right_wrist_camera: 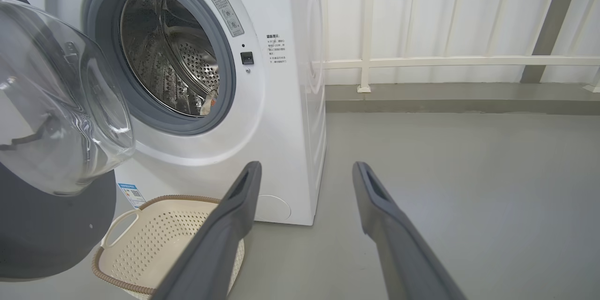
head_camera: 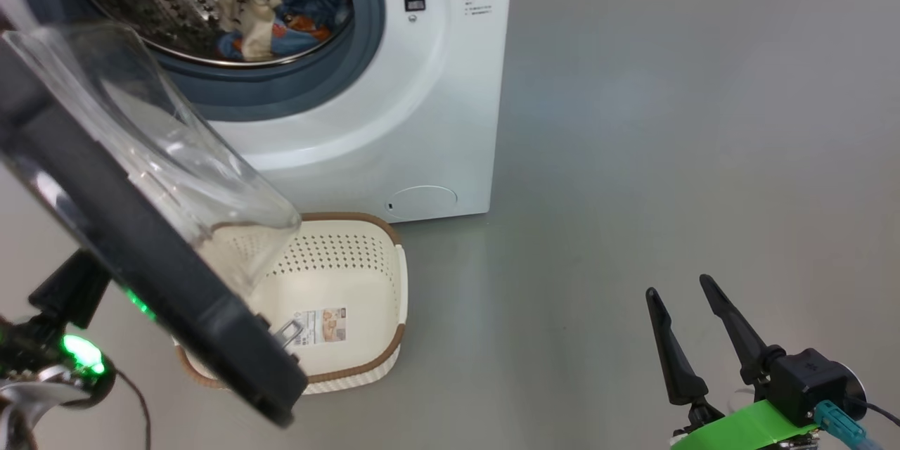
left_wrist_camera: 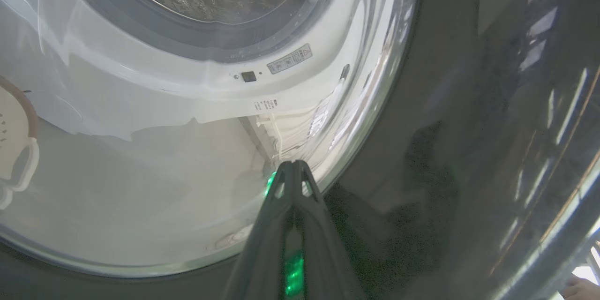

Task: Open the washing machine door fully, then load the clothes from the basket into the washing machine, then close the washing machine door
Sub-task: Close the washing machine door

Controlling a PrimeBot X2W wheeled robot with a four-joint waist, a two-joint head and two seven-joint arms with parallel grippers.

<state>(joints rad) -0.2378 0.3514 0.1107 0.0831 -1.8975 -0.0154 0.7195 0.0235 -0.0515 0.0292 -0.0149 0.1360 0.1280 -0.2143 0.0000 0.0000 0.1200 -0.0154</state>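
From the head view, the clothes [head_camera: 295, 7] lie inside the washing machine [head_camera: 436, 119] and the basket [head_camera: 351, 260] on the floor [head_camera: 633, 155] is empty. So I think you are on the last step: shutting the washing machine door [head_camera: 126, 246]. The door hangs about half open, over the basket. Its rim is black and shiny, with a clear glass bowl in the middle. Your right end effector [head_camera: 678, 286] waits low on the right.

In the left wrist view, your left end effector [left_wrist_camera: 293, 165] has its fingers pressed together and holds nothing. Its tip is at the door's outer side, where glass meets rim. Next, push the door round until it clicks shut.

In the right wrist view, the right fingers are wide apart and empty.
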